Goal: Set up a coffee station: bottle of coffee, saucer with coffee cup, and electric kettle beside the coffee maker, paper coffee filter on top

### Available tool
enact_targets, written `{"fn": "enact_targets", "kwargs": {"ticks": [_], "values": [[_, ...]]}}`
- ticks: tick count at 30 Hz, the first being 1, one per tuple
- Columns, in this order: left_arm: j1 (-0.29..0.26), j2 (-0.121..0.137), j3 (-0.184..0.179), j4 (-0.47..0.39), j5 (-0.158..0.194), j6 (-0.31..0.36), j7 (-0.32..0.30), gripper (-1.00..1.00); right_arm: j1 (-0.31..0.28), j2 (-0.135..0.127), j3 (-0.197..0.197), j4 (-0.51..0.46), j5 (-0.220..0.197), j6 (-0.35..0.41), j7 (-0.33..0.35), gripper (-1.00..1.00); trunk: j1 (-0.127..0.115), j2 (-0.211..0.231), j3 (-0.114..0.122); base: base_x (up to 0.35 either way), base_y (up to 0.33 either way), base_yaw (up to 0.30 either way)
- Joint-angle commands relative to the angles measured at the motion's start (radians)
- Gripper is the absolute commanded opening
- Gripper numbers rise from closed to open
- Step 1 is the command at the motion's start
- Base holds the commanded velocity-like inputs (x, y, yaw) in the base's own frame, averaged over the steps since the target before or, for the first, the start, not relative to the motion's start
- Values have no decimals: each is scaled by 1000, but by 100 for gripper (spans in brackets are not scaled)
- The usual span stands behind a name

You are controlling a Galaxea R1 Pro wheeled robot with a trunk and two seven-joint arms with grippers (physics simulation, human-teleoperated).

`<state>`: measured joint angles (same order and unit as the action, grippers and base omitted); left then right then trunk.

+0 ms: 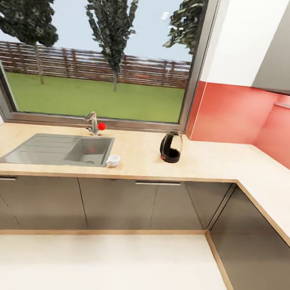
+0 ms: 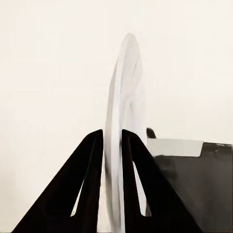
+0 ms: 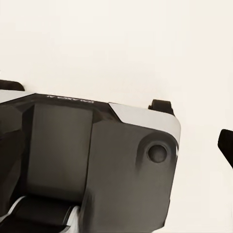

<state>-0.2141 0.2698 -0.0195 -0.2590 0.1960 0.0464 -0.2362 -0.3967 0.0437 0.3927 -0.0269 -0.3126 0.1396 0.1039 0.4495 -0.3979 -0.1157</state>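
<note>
From the head, the electric kettle stands on the kitchen countertop right of the sink, the coffee cup touching the sink's front corner. The left gripper pinches the saucer edge-on; level it before setting down beside the kettle. The right wrist shows the robot's base; that gripper's opening cannot be judged

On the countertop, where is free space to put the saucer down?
The kitchen countertop is bare between the coffee cup and the electric kettle, and from the kettle right to the corner. Crowded only around the sink and its tap. The left gripper holds the saucer edge-on.
</note>
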Motion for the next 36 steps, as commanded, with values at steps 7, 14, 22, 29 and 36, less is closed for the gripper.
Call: {"fn": "enact_targets", "kwargs": {"ticks": [7, 14, 22, 29, 36], "values": [[-1, -7, 4, 49, -82, 4, 74, -100, -1, -1, 8, -2, -11, 5, 2, 100, 1, -2, -8, 0, 0, 247], [-1, -17, 3, 76, -91, 4, 78, -100, -1, 2, 9, -5, -10, 5, 8, 100, 1, -2, -12, 0, 0, 114], [-1, -30, 5, 75, -124, 13, 95, -100, -1, -3, 3, -2, -15, 3, 4, 100, 1, -2, -13, 178, -40, 43], [-1, -33, 8, 75, -127, 10, 215, -100, -1, -4, 3, 1, -13, 3, 2, 100, 1, -2, -19, 319, -45, 219], [-1, -33, 5, 100, -128, 14, 226, -100, -1, -5, 3, 1, -11, 2, 2, 100, 1, -2, -25, 135, -2, 237]]}}
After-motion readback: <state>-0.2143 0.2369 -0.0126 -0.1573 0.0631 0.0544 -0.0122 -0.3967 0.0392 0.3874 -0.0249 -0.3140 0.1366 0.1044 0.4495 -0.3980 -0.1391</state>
